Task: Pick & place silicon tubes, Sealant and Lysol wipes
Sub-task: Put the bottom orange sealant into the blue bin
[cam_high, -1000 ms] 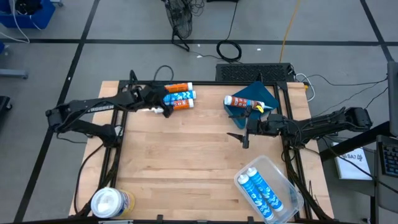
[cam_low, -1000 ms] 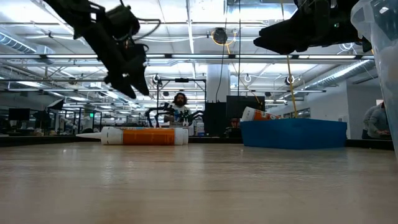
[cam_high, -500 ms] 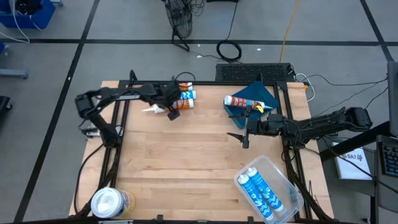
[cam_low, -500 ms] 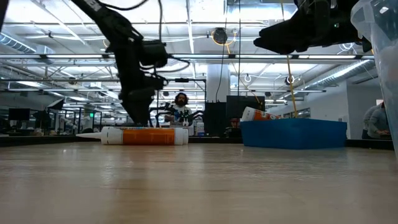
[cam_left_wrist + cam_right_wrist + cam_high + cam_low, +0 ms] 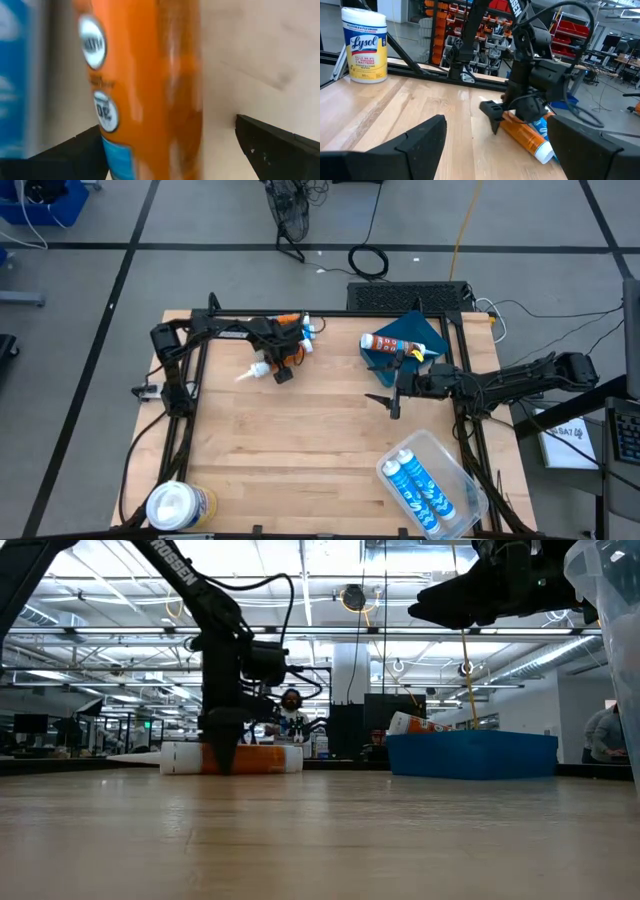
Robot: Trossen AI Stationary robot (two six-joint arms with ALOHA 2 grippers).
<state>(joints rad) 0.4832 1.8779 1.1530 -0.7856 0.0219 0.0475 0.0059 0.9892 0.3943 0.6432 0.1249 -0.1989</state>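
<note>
at the near left corner of the wooden table [image 5: 300, 430] stands the lysol wipes canister [image 5: 178, 506], upright, its white lid facing up, well apart from both arms; the right wrist view shows its yellow label [image 5: 364, 45] plainly. at the near right corner lies a clear plastic tub [image 5: 438, 482] with two blue-and-white tubes [image 5: 418, 490] side by side inside it. farther back on the right side, the right gripper [image 5: 392, 400] hangs above the table just near of the blue tray [image 5: 425, 340], its fingers spread apart and holding nothing; in the right wrist view its two dark fingers [image 5: 415, 142] frame bare wood. the blue tray sits at the far right of the table, and an orange-and-white tube [image 5: 392, 340] rests tilted in it, one end up on the tray's rim. at the far left, the left gripper [image 5: 277, 364] has its tip down at the table, released, its fingers wide to either side of an orange tube [image 5: 145, 85] that lies flat on the wood; the left wrist view shows a dark finger [image 5: 280, 150] on each side of that tube. a blue tube [image 5: 305, 335] lies just beside the orange one, on its far side, mostly hidden under the arm. across the table in the low view, a person [image 5: 291, 715] sits in the room beyond.
</note>
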